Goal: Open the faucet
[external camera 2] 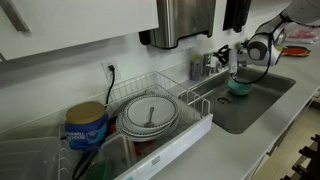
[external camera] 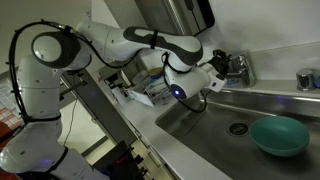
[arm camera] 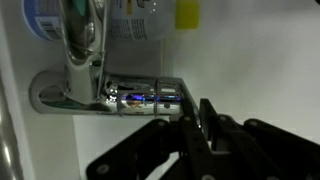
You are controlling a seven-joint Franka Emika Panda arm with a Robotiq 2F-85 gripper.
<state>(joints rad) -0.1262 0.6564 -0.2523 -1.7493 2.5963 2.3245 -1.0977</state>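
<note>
1. Desk (external camera: 175,140): pale counter along the wall, carrying everything below.
2. Arm (external camera: 120,45): white, jointed, reaching across the desk towards 3 o'clock in an exterior view. In an exterior view (external camera 2: 262,45) it enters from 2 o'clock.
3. Sink (external camera: 200,115): steel basin set into the desk, seen in both exterior views.
4. Dish rack (external camera 2: 195,125): white wire, on the desk at 9 o'clock of the sink.
5. Dispenser (external camera 2: 185,22): steel box on the wall at 12 o'clock.
6. Plates (external camera 2: 150,115): a stack lying in the rack.
7. Bowl (external camera: 278,135): teal, upright in the sink, at 4 o'clock of the drain.
8. Faucet (external camera: 236,68): chrome, at the back rim of the sink, just beyond the arm's end at 2 o'clock. In the wrist view (arm camera: 80,70) its spout points up at 10 o'clock, with the body a short horizontal chrome piece (arm camera: 140,97) running from the base towards 3 o'clock.
9. Jaws: dark, rising from 6 o'clock in the wrist view. They are drawn close together with only a thin slit between them and nothing held. Their tips are just below the end of the horizontal piece; contact cannot be judged.
10. Tub (external camera 2: 87,125): blue, at 9 o'clock of the plates.
11. Cup (external camera: 307,80): small, metal, on the sink's back rim at 3 o'clock of the faucet.
12. Drain (external camera: 237,128): round, in the sink floor.
</note>
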